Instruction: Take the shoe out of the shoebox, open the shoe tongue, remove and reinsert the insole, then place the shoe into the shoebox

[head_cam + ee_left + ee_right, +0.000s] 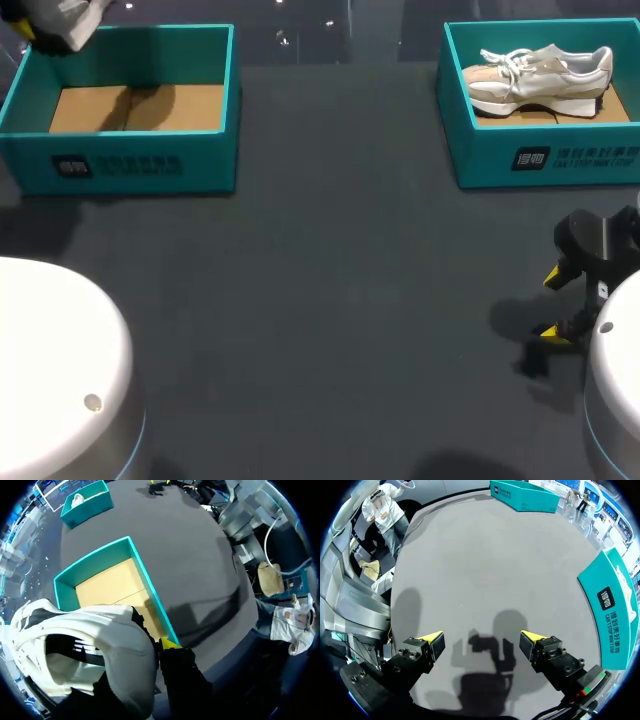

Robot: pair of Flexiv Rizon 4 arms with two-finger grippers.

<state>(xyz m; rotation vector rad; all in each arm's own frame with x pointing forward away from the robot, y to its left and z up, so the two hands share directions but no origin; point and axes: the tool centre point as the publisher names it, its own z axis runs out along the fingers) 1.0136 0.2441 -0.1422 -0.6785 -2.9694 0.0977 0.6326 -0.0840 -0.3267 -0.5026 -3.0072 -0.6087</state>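
Currently the left claw (157, 650) holds the shoe (90, 645) aloft over a corner of the left box (150, 587), only one yellow tip showing. The right claw (481, 639) hangs wide open over the desk (330, 280), well apart. Risk: a shallow pinch may let the shoe twist or drop past the desk edge before the right claw can steady it.
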